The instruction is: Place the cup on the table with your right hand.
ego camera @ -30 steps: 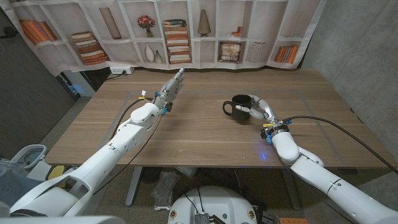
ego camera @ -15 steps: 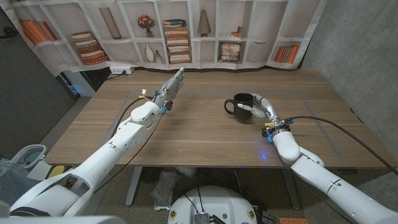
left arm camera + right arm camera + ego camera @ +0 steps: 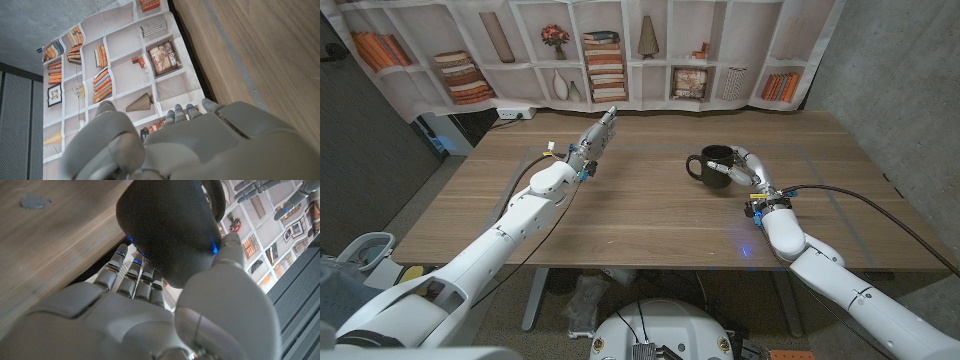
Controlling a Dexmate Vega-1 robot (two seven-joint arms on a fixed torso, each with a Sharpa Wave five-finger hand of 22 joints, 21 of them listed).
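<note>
1. Head view: the right hand (image 3: 744, 170) grips the black cup (image 3: 711, 166), fingers wrapped round its side, over the right-middle of the wooden table (image 3: 640, 215).
2. Since a second ago, cup and hand have shifted slightly to the right and up; the handle points toward picture left as before.
3. Right wrist view: fingers (image 3: 131, 275) and thumb clamp the cup's dark body (image 3: 167, 225); whether its base touches the wood, I cannot tell.
4. The left hand (image 3: 595, 142) stays raised over the far left of the table, fingers straight and holding nothing.
</note>
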